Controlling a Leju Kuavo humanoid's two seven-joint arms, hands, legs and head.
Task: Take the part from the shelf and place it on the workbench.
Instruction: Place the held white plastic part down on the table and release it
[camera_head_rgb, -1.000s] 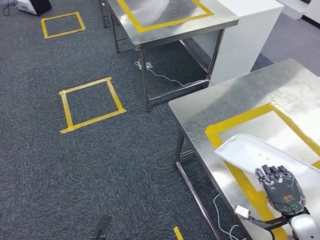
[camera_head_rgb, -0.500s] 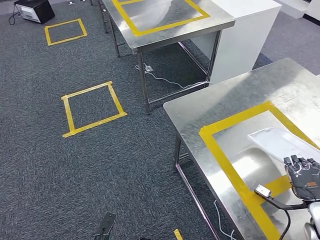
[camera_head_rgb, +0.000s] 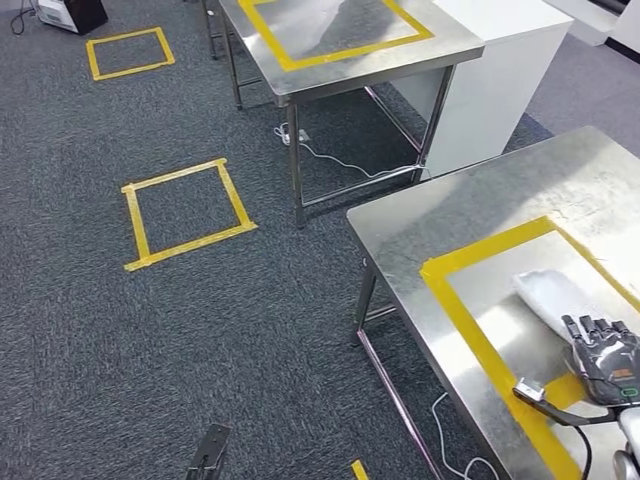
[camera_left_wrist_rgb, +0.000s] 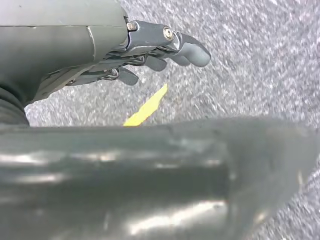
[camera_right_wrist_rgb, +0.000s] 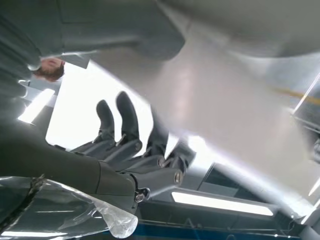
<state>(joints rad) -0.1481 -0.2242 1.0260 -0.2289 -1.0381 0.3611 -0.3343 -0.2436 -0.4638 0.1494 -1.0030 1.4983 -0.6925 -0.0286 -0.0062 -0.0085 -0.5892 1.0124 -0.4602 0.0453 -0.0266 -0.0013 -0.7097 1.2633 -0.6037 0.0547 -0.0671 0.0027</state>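
Note:
The part (camera_head_rgb: 551, 295) is a long white flat piece. In the head view it lies low over the steel workbench (camera_head_rgb: 468, 210), inside the yellow tape frame (camera_head_rgb: 483, 250). My right hand (camera_head_rgb: 607, 355) holds its near end, fingers over the top. Seen from the right wrist, the dark fingers (camera_right_wrist_rgb: 126, 125) curl against the pale part (camera_right_wrist_rgb: 226, 100). I cannot tell whether the part touches the tabletop. My left hand (camera_left_wrist_rgb: 151, 50) hangs over the grey carpet with its fingers stretched out and nothing in them.
A second steel table (camera_head_rgb: 355, 60) with its own yellow frame stands at the back, with a white cabinet (camera_head_rgb: 498, 70) to its right. Two yellow tape squares (camera_head_rgb: 185, 215) (camera_head_rgb: 128, 52) mark the carpet. A white cable (camera_head_rgb: 332, 155) and a dark object (camera_head_rgb: 207, 450) lie on the floor.
The view has shifted a little. My right hand has drawn the part back and to the right, from over the frame's near-left tape to inside the frame, and lower.

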